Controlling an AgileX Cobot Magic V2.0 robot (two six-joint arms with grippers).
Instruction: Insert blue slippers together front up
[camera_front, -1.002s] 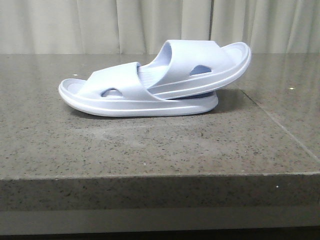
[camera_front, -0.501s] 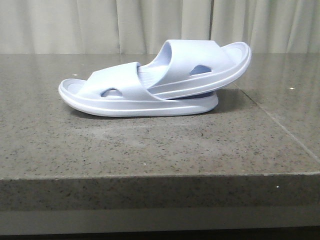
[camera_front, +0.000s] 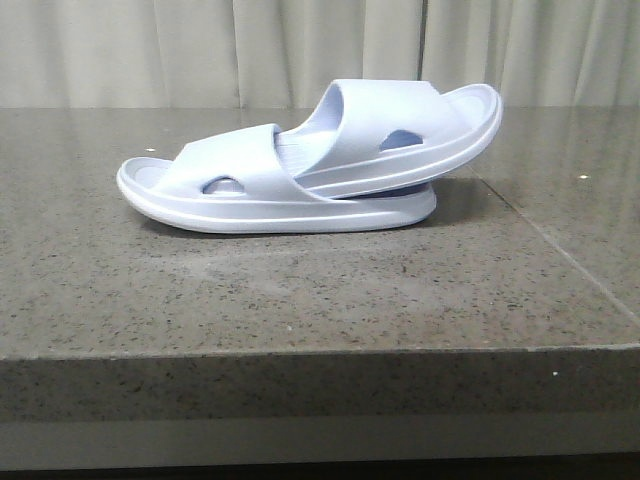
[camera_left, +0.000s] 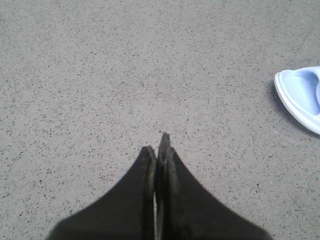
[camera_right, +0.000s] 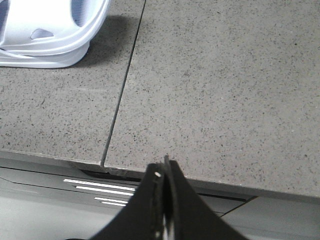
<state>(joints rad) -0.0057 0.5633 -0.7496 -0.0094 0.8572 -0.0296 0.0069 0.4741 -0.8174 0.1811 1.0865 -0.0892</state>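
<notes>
Two pale blue slippers lie nested on the grey stone table (camera_front: 300, 290). The lower slipper (camera_front: 240, 195) lies flat with its toe to the left. The upper slipper (camera_front: 400, 135) has one end tucked under the lower one's strap and tilts up to the right. One slipper end shows in the left wrist view (camera_left: 300, 97). The pair's other end shows in the right wrist view (camera_right: 55, 35). My left gripper (camera_left: 159, 145) is shut and empty over bare table, apart from the slippers. My right gripper (camera_right: 164, 165) is shut and empty above the table's front edge. Neither gripper shows in the front view.
A seam (camera_right: 122, 85) runs across the tabletop to the right of the slippers. The table's front edge (camera_front: 320, 350) runs along the near side. Pale curtains (camera_front: 200, 50) hang behind the table.
</notes>
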